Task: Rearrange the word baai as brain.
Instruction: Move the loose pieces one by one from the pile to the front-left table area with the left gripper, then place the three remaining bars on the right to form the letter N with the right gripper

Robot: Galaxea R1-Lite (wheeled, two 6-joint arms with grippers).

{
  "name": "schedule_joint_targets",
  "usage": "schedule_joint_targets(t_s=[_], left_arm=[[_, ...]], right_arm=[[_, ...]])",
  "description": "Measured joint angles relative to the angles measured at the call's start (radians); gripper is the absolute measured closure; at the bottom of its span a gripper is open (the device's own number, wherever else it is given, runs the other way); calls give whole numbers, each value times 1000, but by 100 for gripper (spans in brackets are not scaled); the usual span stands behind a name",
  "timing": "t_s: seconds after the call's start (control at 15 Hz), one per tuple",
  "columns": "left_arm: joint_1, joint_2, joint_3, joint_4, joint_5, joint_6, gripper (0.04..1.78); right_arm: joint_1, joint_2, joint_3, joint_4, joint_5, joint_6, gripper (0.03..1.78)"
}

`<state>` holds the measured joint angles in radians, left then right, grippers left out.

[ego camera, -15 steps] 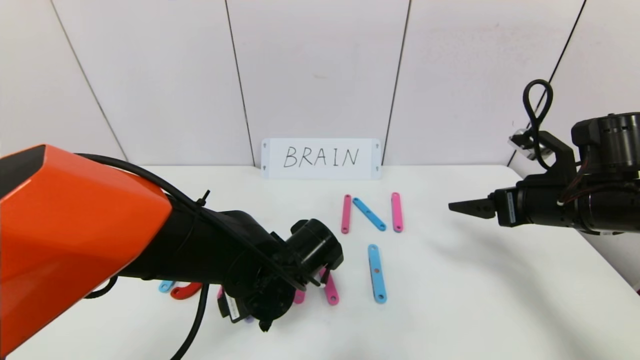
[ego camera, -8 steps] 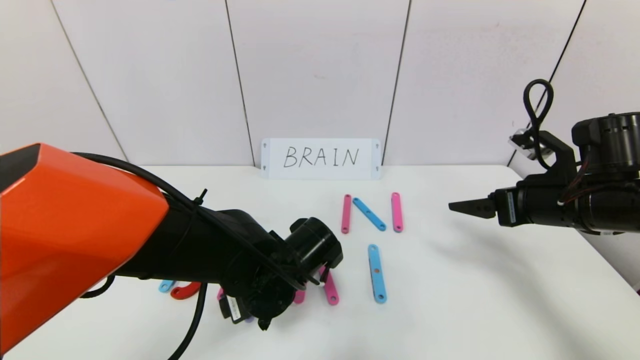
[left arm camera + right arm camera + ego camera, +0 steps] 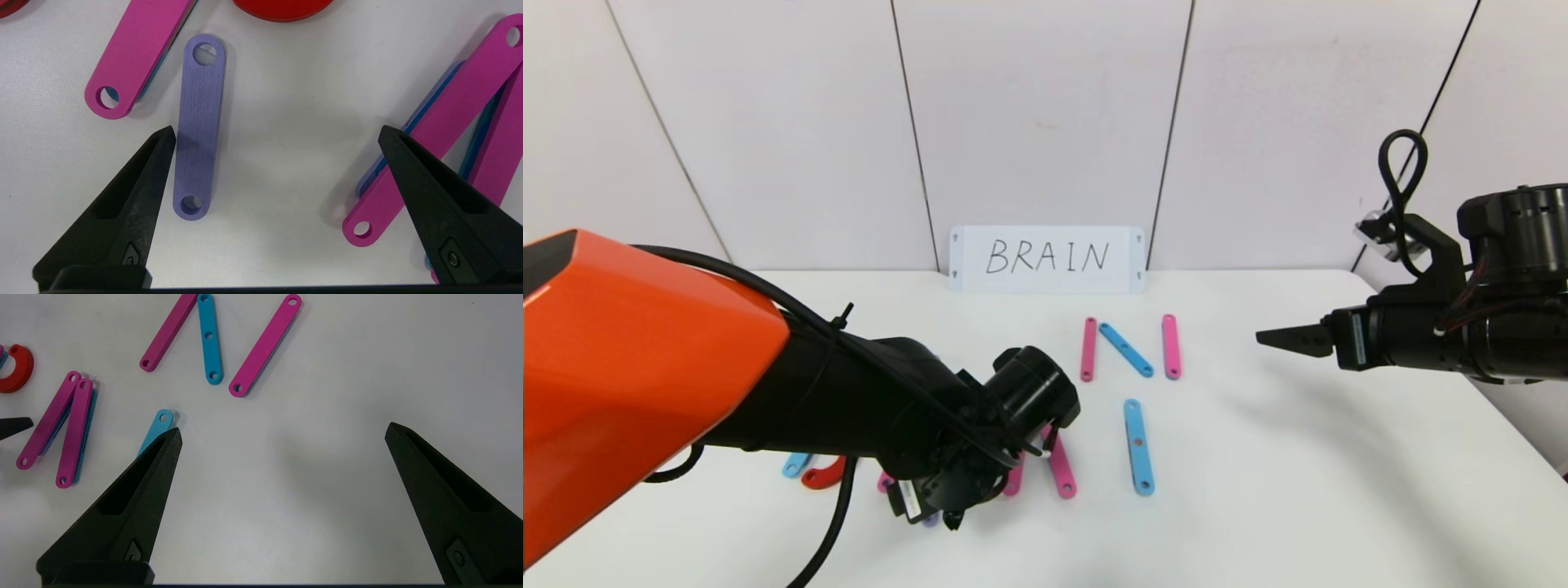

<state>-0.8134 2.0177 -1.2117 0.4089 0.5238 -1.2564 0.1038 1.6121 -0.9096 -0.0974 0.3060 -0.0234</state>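
Nearest the robot, the left gripper (image 3: 278, 134) hovered low over the matte white table (image 3: 1298, 490), black tapered fingers spread wide and holding nothing; between them lay the short purple flat plastic bar (image 3: 199, 126), holed at each end, faintly brushed in texture, just beside one fingertip, its long axis running roughly along the fingers; beside the other fingertip lay overlapping long pink holed bars (image 3: 433, 134) stacked on blue ones, slanted; compared with a second earlier, the left arm had shifted slightly leftward and its gripper had stayed just as low, the pieces unmoved; to the left, a red half-ring curve (image 3: 823, 476) and a sky-blue bar end (image 3: 794, 466) showed under the arm; farther out lay a lone sky-blue bar (image 3: 1138, 446), pointing near-to-far; beyond it, two pink uprights and a blue diagonal formed the letter N (image 3: 1128, 349); the right gripper (image 3: 282, 433) hung above the table's right side, wide apart, empty; farthest, the white card handwritten BRAIN (image 3: 1046, 259) stood against the wall.
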Motion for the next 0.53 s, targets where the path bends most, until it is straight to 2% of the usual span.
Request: schedule_joint_targets(t_s=[0.53], left_arm=[[32,-43,-4,-34,-1,46,8]], right_arm=[[1,-1,5,0,0,-1,7]])
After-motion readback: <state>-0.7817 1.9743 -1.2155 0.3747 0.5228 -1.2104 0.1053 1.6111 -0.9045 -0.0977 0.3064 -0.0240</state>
